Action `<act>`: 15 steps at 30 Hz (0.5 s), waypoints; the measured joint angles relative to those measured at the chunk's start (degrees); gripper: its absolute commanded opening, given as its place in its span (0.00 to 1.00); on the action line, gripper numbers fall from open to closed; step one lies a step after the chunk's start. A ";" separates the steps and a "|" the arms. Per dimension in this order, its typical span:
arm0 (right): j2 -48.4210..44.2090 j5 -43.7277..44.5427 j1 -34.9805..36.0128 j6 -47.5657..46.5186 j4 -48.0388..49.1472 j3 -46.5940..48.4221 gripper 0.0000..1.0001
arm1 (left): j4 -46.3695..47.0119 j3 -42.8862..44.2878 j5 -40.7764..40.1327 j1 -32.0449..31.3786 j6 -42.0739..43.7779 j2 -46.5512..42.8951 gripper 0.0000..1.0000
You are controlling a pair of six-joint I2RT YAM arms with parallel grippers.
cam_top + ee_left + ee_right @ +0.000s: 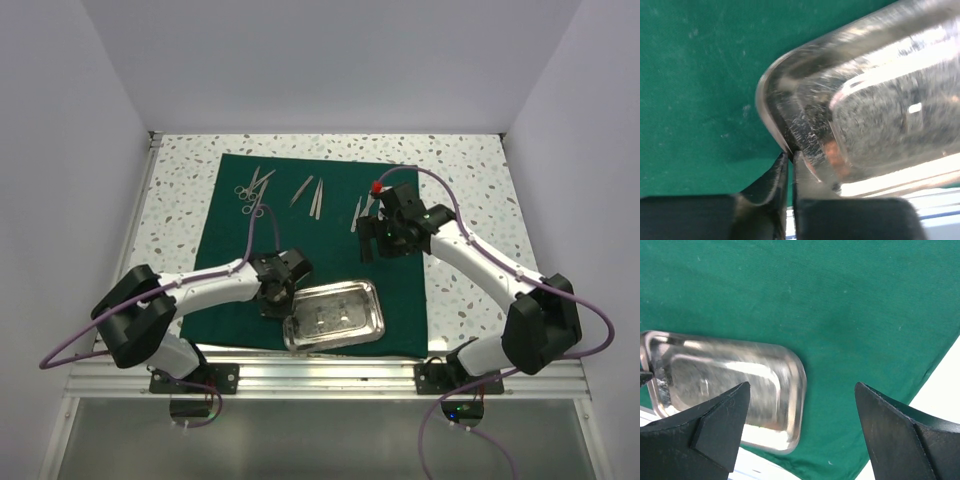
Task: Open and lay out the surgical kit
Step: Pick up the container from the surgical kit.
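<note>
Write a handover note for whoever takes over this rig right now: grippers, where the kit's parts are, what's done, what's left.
Left gripper: shut on the left rim of the steel tray.
Right gripper: open, empty, above the green cloth.
Layout: cloth spread flat on the table; tray at its near edge; scissors and the other instruments in a row along the far side.
Done: cloth opened, instruments laid out; tray looks empty.
Left: probably only to set the tray in place and release it.
</note>
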 measured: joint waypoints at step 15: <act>-3.89 0.13 0.00 -0.04 -0.63 -1.07 0.89 | -3.37 6.36 -8.57 5.14 4.76 1.29 0.00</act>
